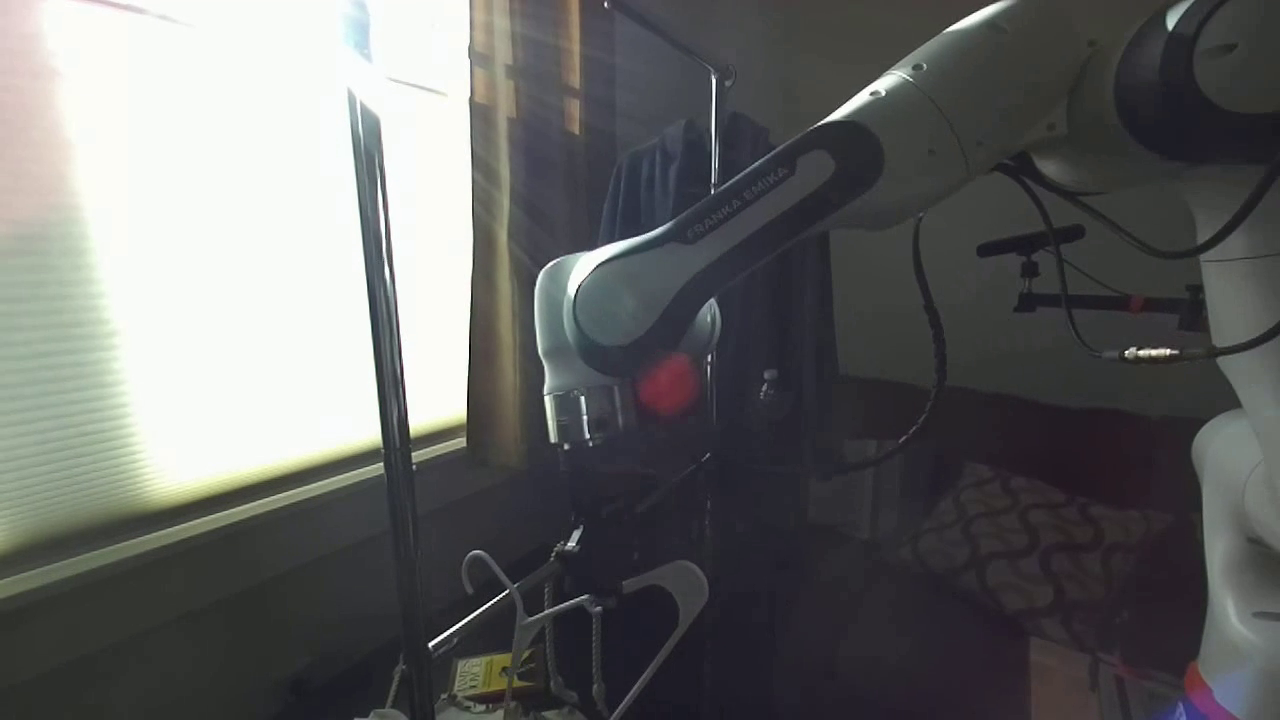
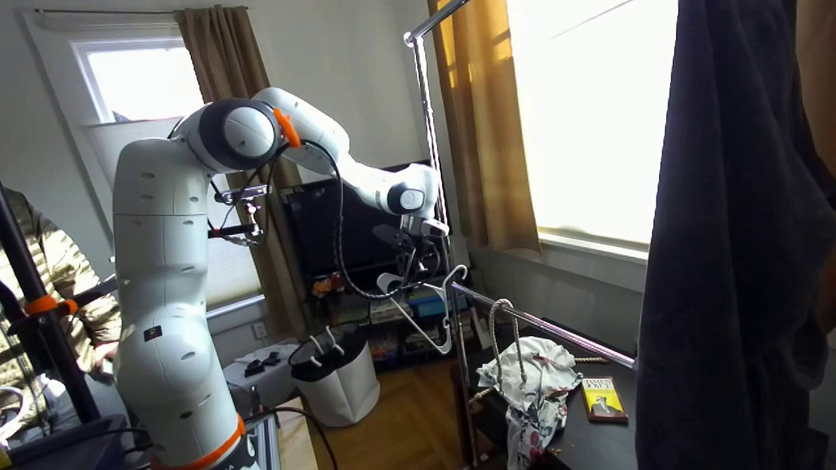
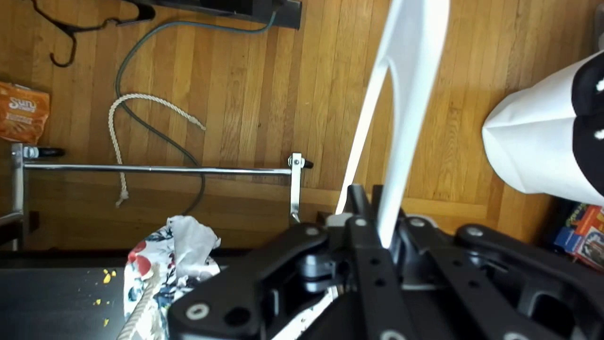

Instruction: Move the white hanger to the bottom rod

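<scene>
The white hanger [image 1: 692, 592] is held in the air by my gripper [image 1: 600, 580], with its hook pointing away from the gripper. In an exterior view the hanger [image 2: 447, 301] hangs below and beside the gripper [image 2: 418, 277]. The bottom rod [image 1: 490, 612] runs behind the hanger; it also shows in an exterior view [image 2: 555, 328]. The hook appears close to the rod's end by the upright; I cannot tell whether they touch. In the wrist view the hanger's arm [image 3: 415, 89] passes between the nearly closed fingers [image 3: 367, 196]. The hook is hidden there.
A rack upright [image 1: 385, 300] stands close to the hook. A floral bag [image 2: 532, 369] has rope handles looped over the rod. A yellow book [image 2: 604, 399] lies on the dark surface below. A dark garment [image 2: 725, 228] hangs nearby. A white basket [image 2: 343, 391] stands on the floor.
</scene>
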### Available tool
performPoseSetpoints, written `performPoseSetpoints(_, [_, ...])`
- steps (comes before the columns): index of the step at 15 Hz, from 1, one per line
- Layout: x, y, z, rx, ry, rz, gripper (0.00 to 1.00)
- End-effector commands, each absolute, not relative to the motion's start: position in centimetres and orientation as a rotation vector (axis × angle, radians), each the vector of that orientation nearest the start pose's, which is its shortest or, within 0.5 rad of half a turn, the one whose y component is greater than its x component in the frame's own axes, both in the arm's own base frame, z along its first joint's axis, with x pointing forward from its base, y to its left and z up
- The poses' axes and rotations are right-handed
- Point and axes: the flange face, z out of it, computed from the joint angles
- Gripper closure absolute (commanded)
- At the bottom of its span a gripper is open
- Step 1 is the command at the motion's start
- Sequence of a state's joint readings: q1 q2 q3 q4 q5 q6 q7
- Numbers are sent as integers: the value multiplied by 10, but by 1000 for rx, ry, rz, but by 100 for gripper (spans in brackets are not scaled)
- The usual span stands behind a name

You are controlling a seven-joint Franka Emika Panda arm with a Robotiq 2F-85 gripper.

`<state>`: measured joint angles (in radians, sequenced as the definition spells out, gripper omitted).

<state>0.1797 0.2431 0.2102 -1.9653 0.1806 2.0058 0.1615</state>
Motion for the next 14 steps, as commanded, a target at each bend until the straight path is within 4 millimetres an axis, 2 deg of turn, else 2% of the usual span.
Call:
performPoseSetpoints(1, [577,221,341,-2942,-198,362,98])
performPoseSetpoints(2, [582,221,338,-2941,-218,397,98])
performPoseSetpoints(3, [579,223,332,-2956,-267,474,67])
performPoseSetpoints(4, [576,222,331,-2979,-291,541,65])
performPoseSetpoints(6, [568,210,342,-3024,-346,635,53])
performPoseSetpoints(7, [566,202,358,-3065,-318,617,44])
performPoseSetpoints(10, [560,180,420,-3121,-200,381,22])
performPoseSetpoints(12, [553,164,452,-3179,-159,277,7])
performPoseSetpoints(13, [547,157,465,-3181,-182,211,1])
performPoseSetpoints(14, [542,150,475,-3186,-190,169,0])
